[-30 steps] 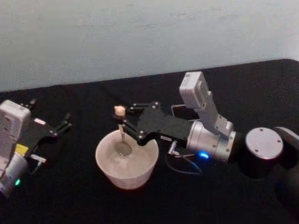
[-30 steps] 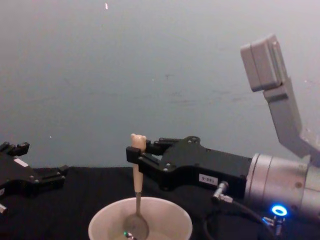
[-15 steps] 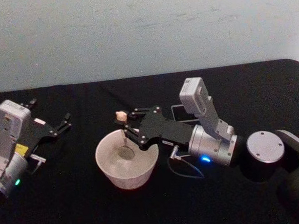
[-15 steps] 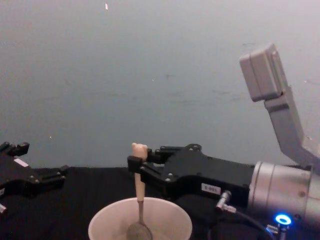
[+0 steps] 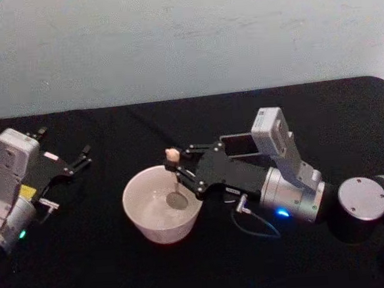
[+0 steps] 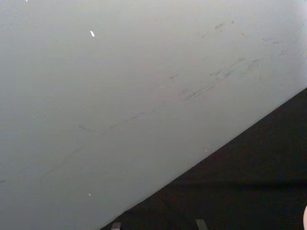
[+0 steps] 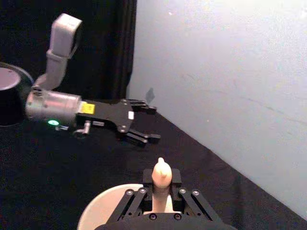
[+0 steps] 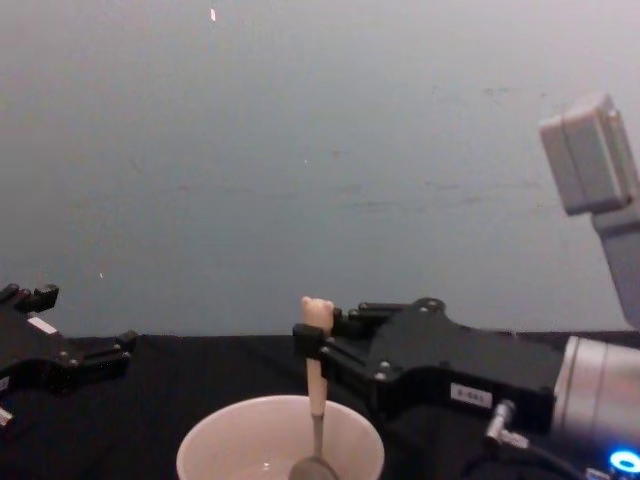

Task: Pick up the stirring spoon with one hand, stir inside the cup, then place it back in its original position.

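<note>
The right jaws are clamped on the stirring spoon (image 5: 174, 178), pinching its beige handle just beneath the little bear head, which stands proud above them. Gripping so high looks deliberate: the spoon can hang nearly upright into the cup (image 5: 157, 233) while the black linkage stays above and to the right of the cup's rim, clear of it. The spoon's metal bowl sits low inside the cup, towards its right side; whether it touches the bottom I cannot tell. I judge this to be the stirring step, with the return not yet made

The right arm (image 5: 293, 191) comes in from the cup's right, low and close to level, so only the spoon enters the cup. The dark grey holder (image 5: 235, 144) stands behind and to the right of the cup, partly hidden by the arm's wrist camera. It is near enough that putting the spoon back should need only a short carry

The left jaws are spread apart and hold nothing, parked well to the cup's left over the black surface (image 5: 89, 270). That fits a one-handed job and keeps them out of the way

A small white label (image 8: 470, 393) sits on the right jaws' housing and a yellow sticker (image 5: 27, 192) on the left arm, but neither can be read. The cup is plain, and no brand is legible
</note>
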Tool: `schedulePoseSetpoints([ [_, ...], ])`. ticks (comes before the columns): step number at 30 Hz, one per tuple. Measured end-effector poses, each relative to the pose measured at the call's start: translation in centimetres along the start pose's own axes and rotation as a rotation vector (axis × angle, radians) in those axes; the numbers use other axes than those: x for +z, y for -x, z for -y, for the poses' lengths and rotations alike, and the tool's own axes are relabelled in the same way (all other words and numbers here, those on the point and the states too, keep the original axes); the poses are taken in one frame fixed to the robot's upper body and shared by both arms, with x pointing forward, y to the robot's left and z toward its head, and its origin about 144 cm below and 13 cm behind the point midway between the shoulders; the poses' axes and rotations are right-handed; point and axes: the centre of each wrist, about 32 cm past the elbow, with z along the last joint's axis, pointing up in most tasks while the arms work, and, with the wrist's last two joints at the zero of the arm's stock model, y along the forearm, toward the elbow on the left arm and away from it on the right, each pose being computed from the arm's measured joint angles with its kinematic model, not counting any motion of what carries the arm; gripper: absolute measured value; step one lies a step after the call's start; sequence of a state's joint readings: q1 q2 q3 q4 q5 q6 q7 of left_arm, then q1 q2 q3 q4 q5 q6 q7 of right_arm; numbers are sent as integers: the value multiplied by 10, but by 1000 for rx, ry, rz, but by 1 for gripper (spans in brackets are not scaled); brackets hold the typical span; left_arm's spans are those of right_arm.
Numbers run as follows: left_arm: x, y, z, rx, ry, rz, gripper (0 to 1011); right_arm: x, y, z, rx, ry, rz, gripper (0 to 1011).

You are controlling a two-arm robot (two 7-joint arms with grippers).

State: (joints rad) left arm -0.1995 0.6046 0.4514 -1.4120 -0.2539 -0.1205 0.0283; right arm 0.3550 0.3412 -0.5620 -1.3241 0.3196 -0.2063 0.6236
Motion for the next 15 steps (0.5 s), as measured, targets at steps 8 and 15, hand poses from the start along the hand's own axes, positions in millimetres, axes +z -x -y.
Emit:
schedulePoseSetpoints([
  [8, 0, 0, 0, 0, 0, 0, 1001, 2, 13, 2, 49, -13, -6, 210],
  [15, 0, 0, 0, 0, 0, 0, 1001, 1, 18, -9, 74, -18, -18, 210],
])
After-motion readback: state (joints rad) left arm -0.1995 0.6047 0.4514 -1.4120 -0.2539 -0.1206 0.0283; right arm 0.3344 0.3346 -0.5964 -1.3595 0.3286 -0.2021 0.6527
